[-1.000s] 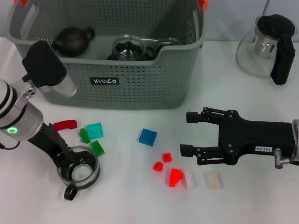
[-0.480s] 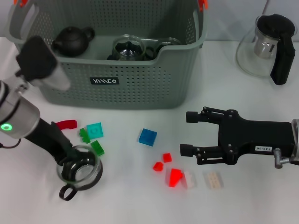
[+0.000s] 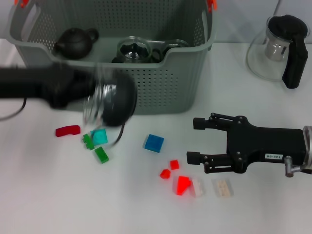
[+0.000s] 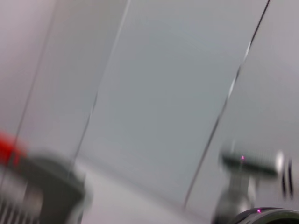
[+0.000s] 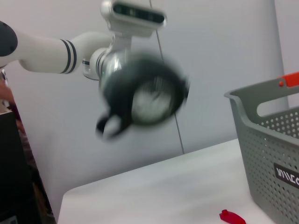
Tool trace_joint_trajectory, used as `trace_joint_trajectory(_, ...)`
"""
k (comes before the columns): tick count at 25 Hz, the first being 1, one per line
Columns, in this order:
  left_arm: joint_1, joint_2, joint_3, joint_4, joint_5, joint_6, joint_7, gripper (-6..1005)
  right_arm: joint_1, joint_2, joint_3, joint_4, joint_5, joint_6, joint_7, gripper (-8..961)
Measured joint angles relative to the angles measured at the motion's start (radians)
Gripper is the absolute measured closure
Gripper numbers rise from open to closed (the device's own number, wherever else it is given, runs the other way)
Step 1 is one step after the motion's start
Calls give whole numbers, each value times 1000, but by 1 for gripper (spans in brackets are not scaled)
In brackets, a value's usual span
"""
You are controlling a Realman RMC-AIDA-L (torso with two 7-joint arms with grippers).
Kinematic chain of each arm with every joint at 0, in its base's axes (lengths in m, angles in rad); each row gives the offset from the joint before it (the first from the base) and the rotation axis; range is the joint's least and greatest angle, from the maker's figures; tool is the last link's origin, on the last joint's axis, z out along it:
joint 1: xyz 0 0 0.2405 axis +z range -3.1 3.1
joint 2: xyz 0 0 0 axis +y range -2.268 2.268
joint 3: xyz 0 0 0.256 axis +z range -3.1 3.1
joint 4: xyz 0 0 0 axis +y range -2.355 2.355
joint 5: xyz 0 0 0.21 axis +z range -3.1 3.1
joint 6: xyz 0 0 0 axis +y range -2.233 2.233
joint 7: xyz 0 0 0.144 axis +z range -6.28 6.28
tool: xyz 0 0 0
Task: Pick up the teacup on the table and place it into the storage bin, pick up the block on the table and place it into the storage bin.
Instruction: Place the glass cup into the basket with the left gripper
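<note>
1. Left claw (image 3: 105, 105) carried the glass teacup (image 3: 100, 102) off the tabletop (image 3: 48, 195), gripping it in front of the storage bin (image 3: 156, 92) wall, high.
2. Judged: it needed lift above the rim, then a slow lowering clear of the teapots inside.
3. Right claw (image 3: 192, 140) sat open beside the blue block (image 3: 154, 143), red blocks (image 3: 174, 165) just below.

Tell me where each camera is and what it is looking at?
Head: up high, looking down at the table, storage bin, both arms.
Left wrist: on the lifted left arm, facing a wall; no tool visible.
Right wrist: low by the table, facing the left tool carrying the glass teacup.
Head and right wrist share bin and teacup.
</note>
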Motion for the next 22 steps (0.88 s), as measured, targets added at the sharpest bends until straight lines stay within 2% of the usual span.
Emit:
trace_joint_trajectory(3, -8, -6, 12, -13, -156, -9, -68, 932, 2, 3, 0, 1, 0, 0, -5, 26)
trace_joint_trajectory(6, -48, -7, 20, -6, -258, -97, -182, 926, 2, 4, 0, 7, 0, 1, -7, 26)
trace_joint_trajectory(9, -111, 9, 74, 8, -281, -219, -275, 919, 3, 2, 0, 13, 0, 1, -9, 26)
trace_joint_trajectory(11, -160, 25, 156, 17, -277, -301, -328, 915, 4, 1, 0, 14, 0, 1, -8, 26)
trace_joint_trajectory(17, -245, 31, 485, 115, -142, -732, -534, 902, 11, 2, 0, 24, -1, 2, -10, 26)
trace_joint_trajectory(20, -290, 32, 597, 122, 27, -904, -660, 896, 12, 2, 0, 24, 1, 6, -8, 26)
trace_joint_trajectory(22, -318, 24, 636, 115, 143, -976, -731, 891, 12, 2, 0, 24, 4, 8, -5, 26)
